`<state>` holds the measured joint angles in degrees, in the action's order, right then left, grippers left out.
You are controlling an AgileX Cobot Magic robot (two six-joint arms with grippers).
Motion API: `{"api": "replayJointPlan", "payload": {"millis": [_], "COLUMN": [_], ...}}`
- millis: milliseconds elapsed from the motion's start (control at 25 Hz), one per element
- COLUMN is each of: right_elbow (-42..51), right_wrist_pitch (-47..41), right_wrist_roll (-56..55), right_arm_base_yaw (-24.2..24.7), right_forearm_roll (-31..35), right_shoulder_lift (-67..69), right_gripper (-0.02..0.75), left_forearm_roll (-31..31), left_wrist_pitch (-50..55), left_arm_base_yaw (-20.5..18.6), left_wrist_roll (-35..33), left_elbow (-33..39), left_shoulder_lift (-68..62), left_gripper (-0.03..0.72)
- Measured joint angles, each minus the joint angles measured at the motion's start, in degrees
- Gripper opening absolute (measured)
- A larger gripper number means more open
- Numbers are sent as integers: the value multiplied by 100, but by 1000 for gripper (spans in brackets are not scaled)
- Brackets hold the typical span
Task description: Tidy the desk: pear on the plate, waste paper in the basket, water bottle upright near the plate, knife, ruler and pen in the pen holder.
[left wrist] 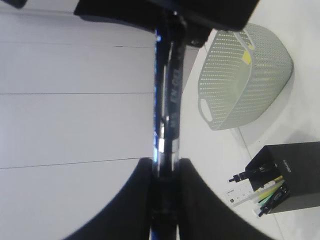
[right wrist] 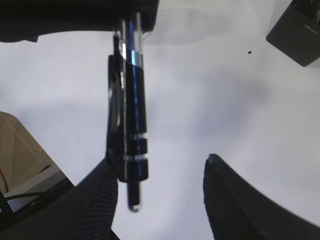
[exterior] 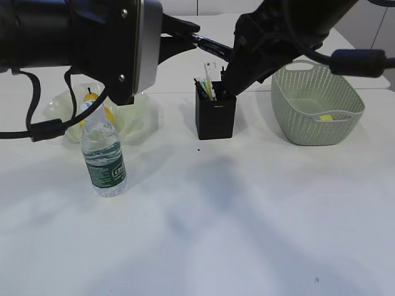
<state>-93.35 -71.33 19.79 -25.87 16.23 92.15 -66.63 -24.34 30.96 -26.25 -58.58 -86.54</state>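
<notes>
Left end effector (left wrist: 164, 162): fingers together, clamped on the dark barrel of the pen (left wrist: 167, 90), which runs straight out past the tips. Right end effector (right wrist: 162, 162): fingers apart; the same pen lies along one finger with a clear gap to the other, so it has no grip on it. In the exterior view both arms meet high above the worktop (exterior: 234, 216), the pen bridging them just above and behind the pen holder (exterior: 216, 117). Judgement: a hand-over, so that the pen can be re-gripped at an angle fit for dropping end-first into the narrow box; the left side now carries it alone. The pen holder stands upright at mid-worktop and already holds several slim items, among them the pale ruler (exterior: 211, 71) and some green and dark sticks; whether the knife is among them I cannot tell. The basket (exterior: 318, 105), well to the right, holds the waste paper (exterior: 326, 116) on its floor. The plate (exterior: 133, 114), at left, carries the pear (exterior: 92, 98), partly hidden by a cable. The water bottle (exterior: 103, 157) stands upright just in front of the plate. Only the pen looks outstanding.
</notes>
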Motion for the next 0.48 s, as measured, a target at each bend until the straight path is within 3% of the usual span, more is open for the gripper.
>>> {"api": "replayJointPlan", "payload": {"millis": [160, 480], "right_elbow": [-225, -302], "right_wrist_pitch": [-12, -23], "right_wrist_roll": [0, -55], "right_arm_base_yaw": [0, 0], "right_forearm_roll": [-272, -951], "right_shoulder_lift": [0, -81], "right_gripper": [442, 454], "left_forearm_roll": [329, 2157], "left_wrist_pitch": [14, 101], "left_arm_base_yaw": [0, 0], "left_wrist_roll": [327, 757], "left_elbow": [0, 0], "left_shoulder_lift": [-24, -270], "left_gripper": [71, 71]}}
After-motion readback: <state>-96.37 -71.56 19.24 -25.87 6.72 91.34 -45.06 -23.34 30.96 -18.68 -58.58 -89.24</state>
